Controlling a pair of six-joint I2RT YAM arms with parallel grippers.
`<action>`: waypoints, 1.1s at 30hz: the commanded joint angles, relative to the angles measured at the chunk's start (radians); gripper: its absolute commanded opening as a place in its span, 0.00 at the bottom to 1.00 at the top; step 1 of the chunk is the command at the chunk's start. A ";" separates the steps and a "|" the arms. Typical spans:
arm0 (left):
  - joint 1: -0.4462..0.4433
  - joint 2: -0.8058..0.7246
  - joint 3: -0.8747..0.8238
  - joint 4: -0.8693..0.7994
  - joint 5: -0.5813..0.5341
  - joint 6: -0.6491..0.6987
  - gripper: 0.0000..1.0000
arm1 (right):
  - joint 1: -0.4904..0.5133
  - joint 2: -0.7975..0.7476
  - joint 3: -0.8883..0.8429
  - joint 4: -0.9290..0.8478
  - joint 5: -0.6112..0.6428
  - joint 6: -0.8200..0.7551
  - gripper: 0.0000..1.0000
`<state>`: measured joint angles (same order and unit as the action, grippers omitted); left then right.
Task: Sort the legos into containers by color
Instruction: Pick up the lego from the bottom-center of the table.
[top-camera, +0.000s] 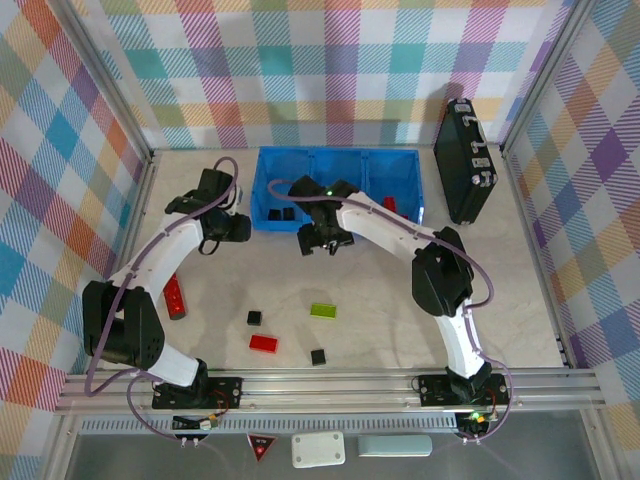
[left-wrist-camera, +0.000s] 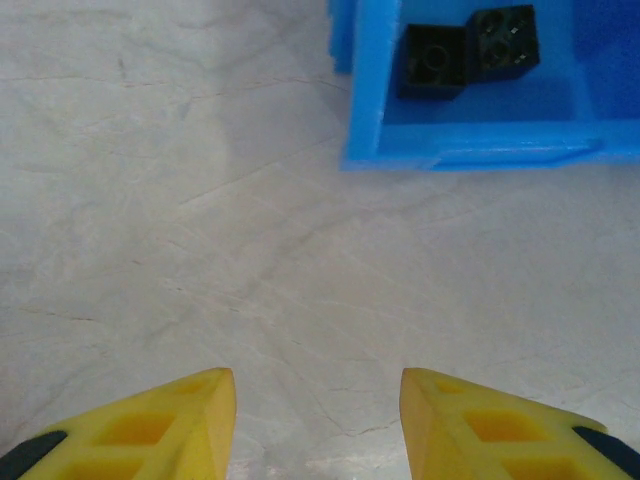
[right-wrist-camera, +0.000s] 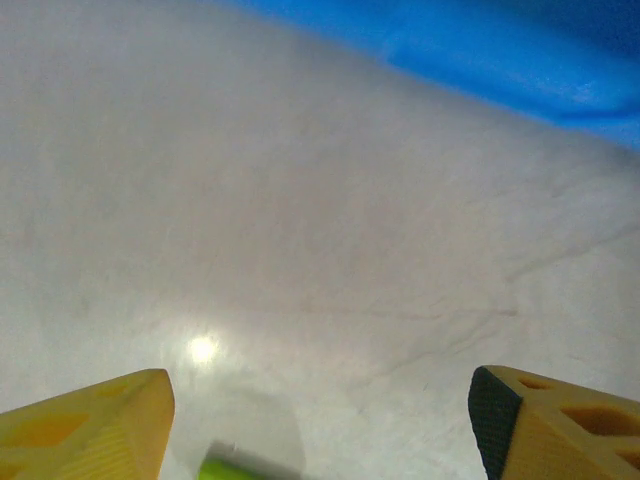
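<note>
The left jaws and the right jaws are held open, nothing gripped; two black legos (left-wrist-camera: 432, 60) are lodged in the left compartment of the blue tray (left-wrist-camera: 370, 90), a lime lego (top-camera: 323, 311) is left on the worktop (top-camera: 400, 310)

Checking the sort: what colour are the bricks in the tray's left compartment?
Black bricks, clearest from left wrist.
</note>
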<state>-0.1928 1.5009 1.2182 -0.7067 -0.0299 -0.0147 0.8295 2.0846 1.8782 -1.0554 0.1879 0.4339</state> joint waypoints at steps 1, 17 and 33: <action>0.044 0.003 0.033 -0.025 0.022 -0.013 0.47 | 0.046 -0.055 -0.040 0.016 -0.081 -0.149 0.78; 0.107 -0.013 0.030 -0.031 -0.001 -0.014 0.47 | 0.335 -0.015 -0.113 0.025 -0.140 -0.369 0.69; 0.176 0.004 0.036 -0.053 0.002 -0.048 0.48 | 0.475 0.070 -0.044 0.012 -0.151 -0.379 0.66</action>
<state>-0.0250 1.5017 1.2266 -0.7334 -0.0452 -0.0437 1.2964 2.1330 1.7931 -1.0229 0.0433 0.0799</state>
